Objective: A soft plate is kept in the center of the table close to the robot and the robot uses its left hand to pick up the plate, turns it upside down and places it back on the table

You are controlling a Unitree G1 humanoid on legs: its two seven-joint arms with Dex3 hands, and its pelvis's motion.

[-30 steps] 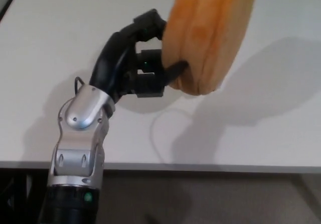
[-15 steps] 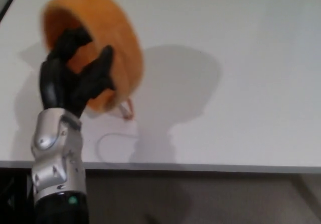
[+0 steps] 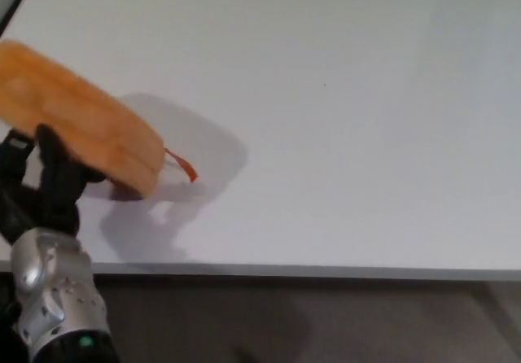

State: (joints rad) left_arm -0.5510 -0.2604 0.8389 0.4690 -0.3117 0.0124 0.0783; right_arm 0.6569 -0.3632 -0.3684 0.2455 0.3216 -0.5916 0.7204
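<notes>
The orange soft plate (image 3: 77, 131) hangs tilted over the white counter (image 3: 342, 119) near its front left corner (a small red tag (image 3: 186, 168) trails from its lower edge), grasped from below by the left hand (image 3: 41, 188).

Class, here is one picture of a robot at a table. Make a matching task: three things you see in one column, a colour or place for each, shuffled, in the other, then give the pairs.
Things:
1. plate
2. left hand
3. table

Descriptions:
A. white, fills most of the picture
B. orange, tilted, at the left edge
C. black, under the plate, bottom left

Pairs: 1-B, 2-C, 3-A
</notes>
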